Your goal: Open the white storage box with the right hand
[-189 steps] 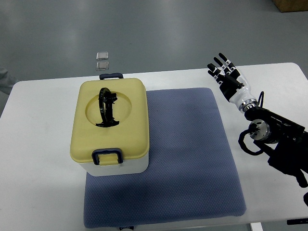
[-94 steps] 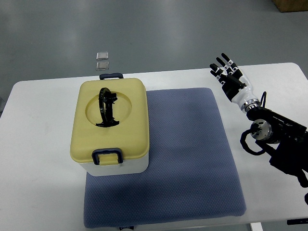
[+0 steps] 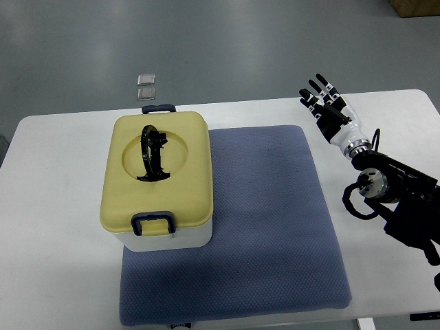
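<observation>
Hovering near the table's [image 3: 55, 275] far right corner, the right hand [image 3: 328, 110] has fingers spread, empty. Closed box [image 3: 158, 180] sits left on the mat [image 3: 268, 234]; apparently approach pending, not yet near its front latch [image 3: 152, 221].

A robotics lab or test space, bare white desk [image 3: 62, 275] on a smooth grey floor [image 3: 227, 41], blue padded mat [image 3: 268, 227] laid out as work surface, cabled black robot arm [image 3: 402, 199] alongside
</observation>
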Motion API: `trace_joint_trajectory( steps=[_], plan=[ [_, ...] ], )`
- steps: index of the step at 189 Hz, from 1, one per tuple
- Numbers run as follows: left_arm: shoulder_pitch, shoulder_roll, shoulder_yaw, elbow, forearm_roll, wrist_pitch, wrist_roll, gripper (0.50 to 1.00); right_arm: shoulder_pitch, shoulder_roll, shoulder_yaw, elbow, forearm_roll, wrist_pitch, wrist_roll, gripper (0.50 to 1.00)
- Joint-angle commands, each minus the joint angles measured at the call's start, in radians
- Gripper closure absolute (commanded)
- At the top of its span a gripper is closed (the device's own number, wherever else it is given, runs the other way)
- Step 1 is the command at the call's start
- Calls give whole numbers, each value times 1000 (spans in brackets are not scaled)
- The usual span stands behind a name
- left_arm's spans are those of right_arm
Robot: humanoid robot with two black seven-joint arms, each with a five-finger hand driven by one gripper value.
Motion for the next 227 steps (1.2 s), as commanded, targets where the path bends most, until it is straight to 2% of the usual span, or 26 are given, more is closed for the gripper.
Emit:
trace_joint_trajectory(
  steps=[1,63,103,142,184,227],
  plan=[
    [1,0,0,0,0,0,0,500,8,-4,-8,11,-11,0,0,570],
    [1,0,0,0,0,0,0,500,86,-33,-15,22,-224,15,0,574],
    [-1,0,0,0,0,0,0,500,198,-88,-18,40,-549,44,-3,574],
    [1,0,0,0,0,0,0,500,312,-137,-18,131,-822,56,-3,572],
    [-1,0,0,0,0,0,0,500,419,-143,-35,212,-1078,156,6,572],
    [-1,0,0,0,0,0,0,500,496,-120,-35,312,-1341,184,26,572]
  ],
)
